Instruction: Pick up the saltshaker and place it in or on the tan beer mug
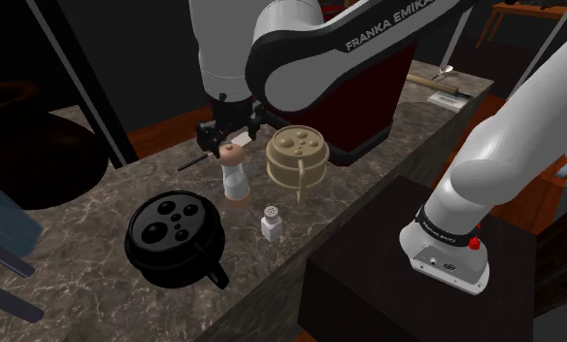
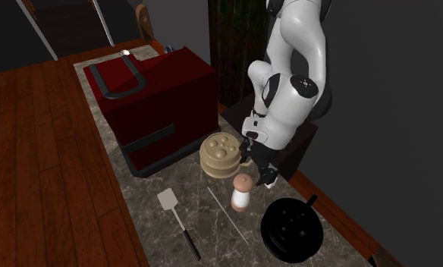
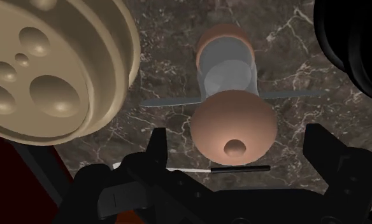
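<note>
Hovering over the saltshaker (image 1: 235, 175), the gripper (image 1: 229, 134) has its two fingers spread wide, holding nothing. In the wrist view they flank the shaker's round brown cap without touching it. The saltshaker stands upright on the dark marble desk (image 1: 97, 209), a little above the middle of the shoulder view, with a clear body between brown cap and brown base. The tan beer mug (image 1: 296, 155) stands just beside it, toward the frame's right, its flat top dimpled with round hollows. A small white shaker (image 1: 271, 222) sits lower, near the desk's front edge. A black mug (image 1: 175, 236) lies at lower left. Behind the tan mug is a dark red box (image 2: 155, 98).
</note>
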You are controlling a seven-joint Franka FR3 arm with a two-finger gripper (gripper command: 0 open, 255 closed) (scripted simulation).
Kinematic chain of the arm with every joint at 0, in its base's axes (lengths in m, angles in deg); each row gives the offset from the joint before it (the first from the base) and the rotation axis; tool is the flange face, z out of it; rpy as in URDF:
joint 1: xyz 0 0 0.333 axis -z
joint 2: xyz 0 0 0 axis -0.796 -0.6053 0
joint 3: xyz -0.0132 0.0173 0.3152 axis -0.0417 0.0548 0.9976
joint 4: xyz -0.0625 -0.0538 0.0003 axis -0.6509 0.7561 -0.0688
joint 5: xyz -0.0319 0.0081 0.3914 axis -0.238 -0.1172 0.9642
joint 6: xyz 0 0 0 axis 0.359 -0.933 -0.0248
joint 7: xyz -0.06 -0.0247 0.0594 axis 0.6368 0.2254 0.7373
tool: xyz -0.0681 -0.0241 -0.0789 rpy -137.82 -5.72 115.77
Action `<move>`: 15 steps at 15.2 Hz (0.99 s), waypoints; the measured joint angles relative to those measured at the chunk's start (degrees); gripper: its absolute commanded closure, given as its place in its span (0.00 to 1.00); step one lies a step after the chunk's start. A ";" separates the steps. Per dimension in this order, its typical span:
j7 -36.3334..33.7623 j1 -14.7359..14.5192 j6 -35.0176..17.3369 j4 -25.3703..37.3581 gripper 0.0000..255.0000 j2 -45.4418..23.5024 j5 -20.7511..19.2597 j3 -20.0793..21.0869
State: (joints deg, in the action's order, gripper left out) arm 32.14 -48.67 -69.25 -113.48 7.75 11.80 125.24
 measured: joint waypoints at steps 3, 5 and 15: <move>-2.10 0.58 -2.16 -0.50 0.00 -2.34 -2.15 0.88; -2.96 0.88 -3.50 -1.07 0.00 -3.42 -3.25 1.13; -4.14 1.32 -5.29 -1.71 1.00 -4.98 -4.88 1.38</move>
State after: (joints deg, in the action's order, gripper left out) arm 28.00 -47.36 -74.54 -115.18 2.77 6.91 126.62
